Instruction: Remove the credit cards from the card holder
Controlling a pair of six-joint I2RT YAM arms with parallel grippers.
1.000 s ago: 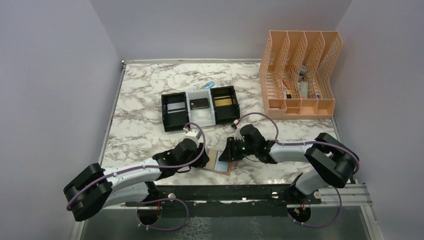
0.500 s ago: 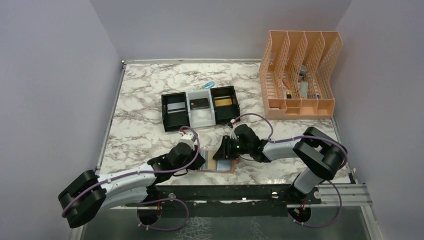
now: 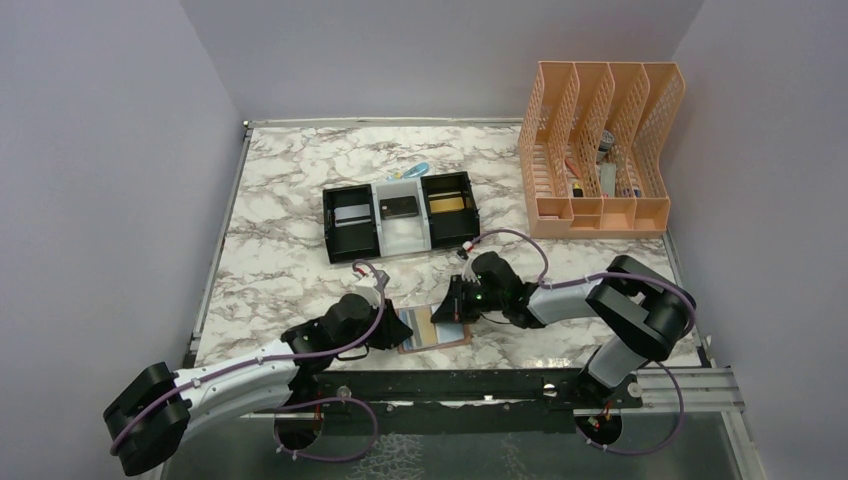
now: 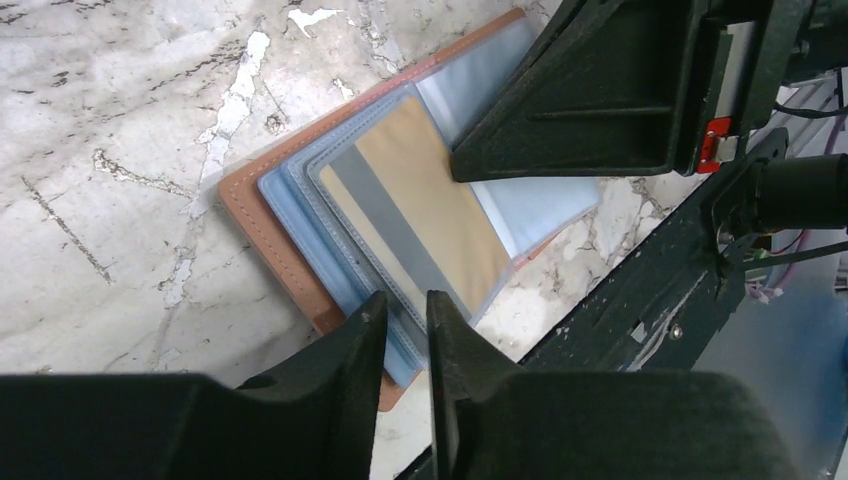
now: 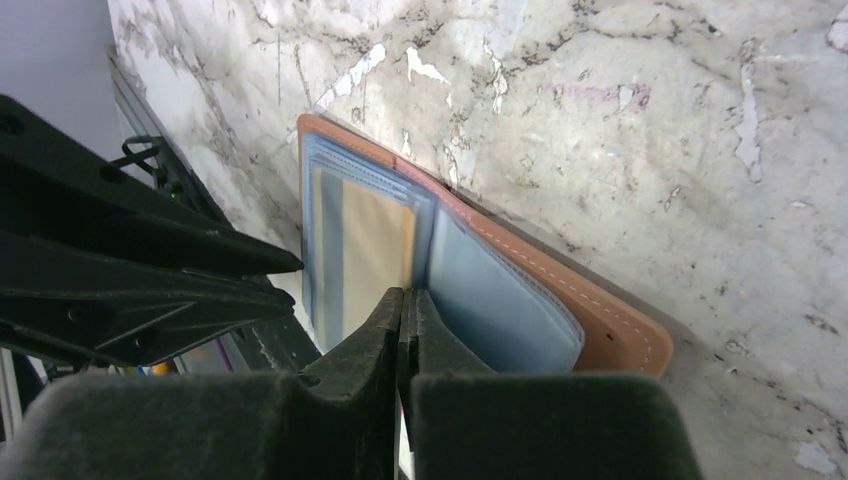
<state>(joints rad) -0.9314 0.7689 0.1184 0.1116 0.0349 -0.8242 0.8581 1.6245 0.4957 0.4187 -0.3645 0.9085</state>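
Observation:
The tan card holder (image 3: 432,328) lies open near the table's front edge, its pale blue pockets up. A gold credit card (image 4: 420,215) with a grey stripe sits in the top clear pocket, and is seen again as the gold card (image 5: 365,260). My left gripper (image 4: 405,300) is shut to a narrow gap on the edge of the blue pockets at the holder's near-left corner. My right gripper (image 5: 405,293) is shut, with its tip at the fold between the gold card's pocket and the empty blue pocket (image 5: 500,300). Nothing shows between its fingers.
A black-and-white three-compartment tray (image 3: 378,232) stands behind the holder with a silvery card (image 3: 352,213), a dark card (image 3: 399,206) and a gold card (image 3: 447,204) in it. An orange file rack (image 3: 600,150) stands at the back right. The black front rail (image 3: 480,385) runs just below the holder.
My left arm has drawn back toward the near-left and its jaws have narrowed onto the pocket edge. The right gripper has shut at the fold. The holder has turned slightly.

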